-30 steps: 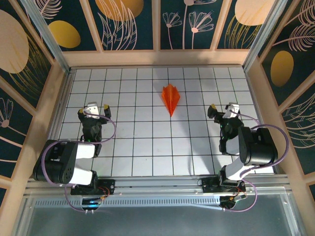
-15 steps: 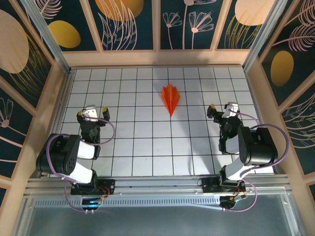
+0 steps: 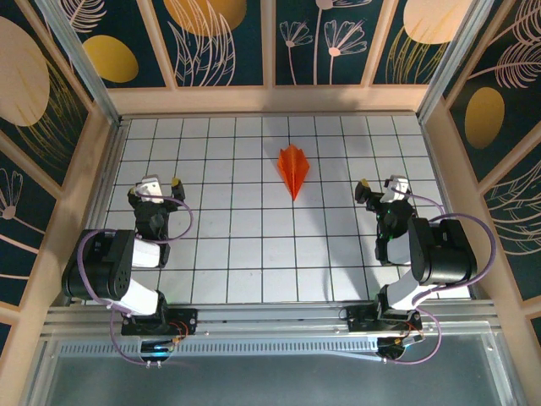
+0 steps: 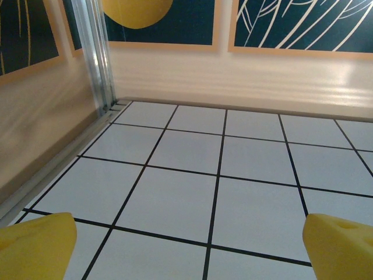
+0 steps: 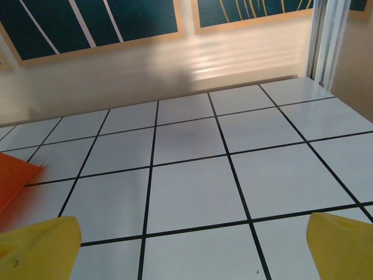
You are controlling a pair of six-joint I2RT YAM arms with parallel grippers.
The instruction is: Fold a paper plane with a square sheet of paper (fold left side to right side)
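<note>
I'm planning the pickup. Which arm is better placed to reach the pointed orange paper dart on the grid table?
Probably right. The right gripper is open and sits nearer the pointed orange paper dart than the left gripper. The dart's edge also shows in the right wrist view.

Premises: a robotics laboratory test cell. Evidence: a white work table (image 3: 245, 245) ruled in a black grid, enclosed by printed botanical wall panels (image 3: 220, 42) in pale wooden frames; an aluminium rail (image 3: 270, 320) at the near edge carries the cabled left arm (image 3: 110, 275) and right arm (image 3: 439, 249).
</note>
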